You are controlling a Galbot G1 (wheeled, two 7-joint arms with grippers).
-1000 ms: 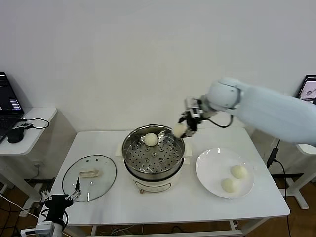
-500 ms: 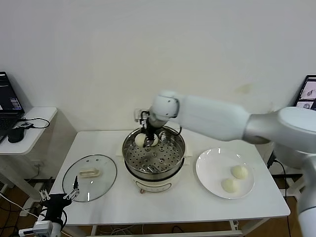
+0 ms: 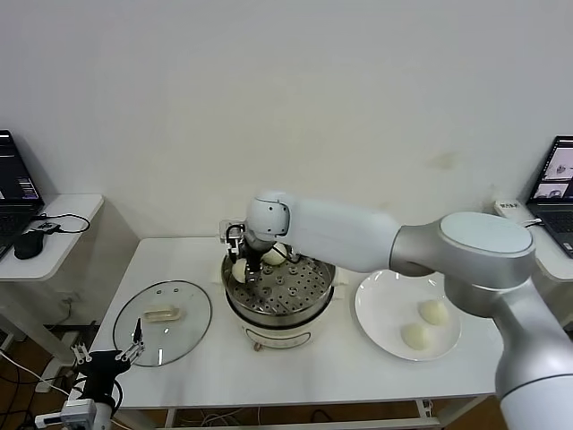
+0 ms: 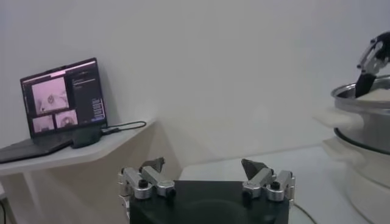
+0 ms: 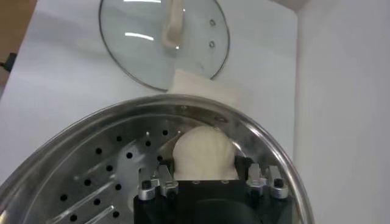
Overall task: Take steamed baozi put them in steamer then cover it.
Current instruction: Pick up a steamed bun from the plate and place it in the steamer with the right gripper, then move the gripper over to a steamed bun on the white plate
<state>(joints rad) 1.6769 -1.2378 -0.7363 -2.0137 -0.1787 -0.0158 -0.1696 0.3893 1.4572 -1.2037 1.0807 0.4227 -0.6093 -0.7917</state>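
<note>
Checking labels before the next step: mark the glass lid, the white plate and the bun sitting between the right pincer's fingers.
glass lid (image 3: 162, 322), head view, on the clear glass beside its cream handle.
white plate (image 3: 383, 305), head view, on its bare left part.
bun (image 5: 204, 152), right wrist view, on its rounded top.

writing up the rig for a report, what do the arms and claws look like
The right arm has smooth white-and-grey rounded shells and a small black right claw. The left claw has a black body, silver finger links with round black screws, and dark fingertips.
</note>
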